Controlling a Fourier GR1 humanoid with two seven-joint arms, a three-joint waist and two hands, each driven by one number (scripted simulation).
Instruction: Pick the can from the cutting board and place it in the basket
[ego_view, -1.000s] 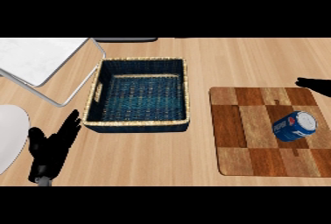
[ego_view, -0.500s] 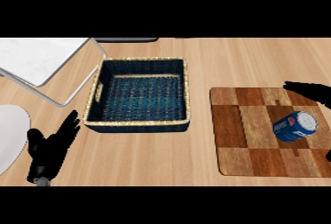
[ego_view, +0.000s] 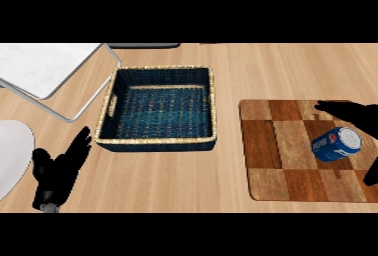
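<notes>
A light wooden table (ego_view: 221, 65) fills the frame, seen steeply from above. At the right sits a chequered wooden cutting board (ego_view: 284, 150) of light and dark brown squares. A blue can (ego_view: 337, 144) with a white and red label stands upright on the board, near the board's right edge.

The right robot hand (ego_view: 354, 114), black, comes in from the right edge of the frame and hangs over the board's upper right corner, just above the can in the picture. Its fingers reach leftward and are spread rather than closed on anything; whether it touches the can cannot be told. A further dark part of it shows at the right edge below the can.

In the centre, left of the board and apart from it, stands a rectangular woven basket (ego_view: 159, 142) with dark blue walls and a pale straw rim.

The left robot hand (ego_view: 60, 170) rests at the lower left, fingers straight and fanned, pointing up.

A white tray with a metal frame (ego_view: 44, 65) lies at the upper left, and the edge of a white plate (ego_view: 11, 155) shows at the left edge.
</notes>
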